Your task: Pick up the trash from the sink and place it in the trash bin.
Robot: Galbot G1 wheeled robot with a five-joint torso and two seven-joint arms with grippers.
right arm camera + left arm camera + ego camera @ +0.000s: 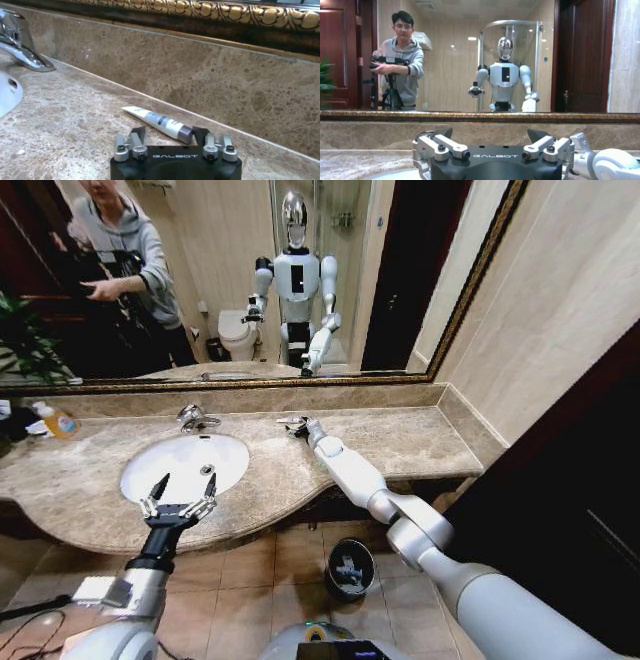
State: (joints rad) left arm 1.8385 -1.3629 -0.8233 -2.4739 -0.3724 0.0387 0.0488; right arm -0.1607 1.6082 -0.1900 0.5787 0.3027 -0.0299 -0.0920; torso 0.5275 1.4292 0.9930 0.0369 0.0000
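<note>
Right gripper (pixel 170 135), jaws spread astride 1 white tube (pixel 159 124) on the far counter right of the faucet (pixel 196 418); light, soft, probably slippery, best pinched mid-body; left gripper (pixel 178 498) open above the sink (pixel 140 470).

A gilt-framed mirror (pixel 230 290) (wide) backs an orange-labelled bottle (pixel 55 420).

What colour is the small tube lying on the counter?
The tube is white with a grey cap end; right wrist view.
</note>
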